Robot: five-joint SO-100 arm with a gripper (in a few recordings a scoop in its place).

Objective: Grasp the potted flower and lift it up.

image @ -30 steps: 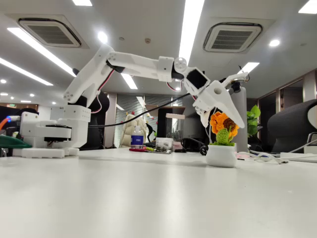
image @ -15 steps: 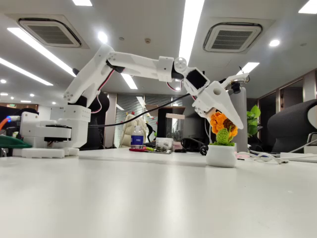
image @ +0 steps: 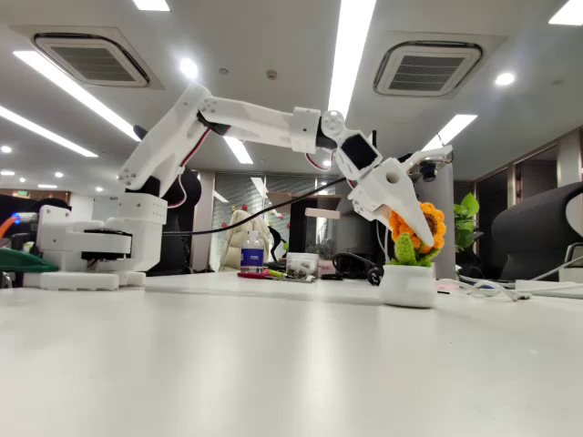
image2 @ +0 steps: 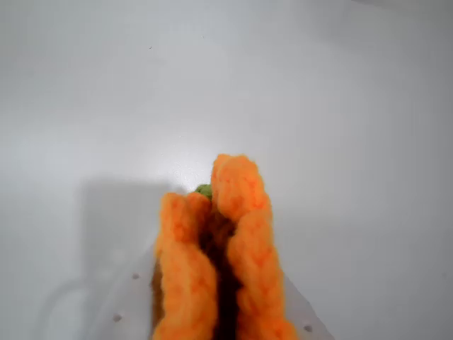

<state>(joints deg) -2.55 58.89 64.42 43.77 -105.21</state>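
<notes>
The fixed view shows the white pot (image: pixel 407 285) standing on the table (image: pixel 273 364), while the wrist view shows the gripper (image2: pixel 219 312) pinching the crocheted sunflower (image2: pixel 216 262) folded.

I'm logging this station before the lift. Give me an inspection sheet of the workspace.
Surface: white table, bare in front.
Job's things: potted flower upright on the table, petals squeezed together in the wrist view.
Clutter: water bottle and small items behind.
Grippers: claw closed on the flower head.
Cables: black cable hanging behind the arm.
Surroundings: office, ceiling lights, green plant.
</notes>
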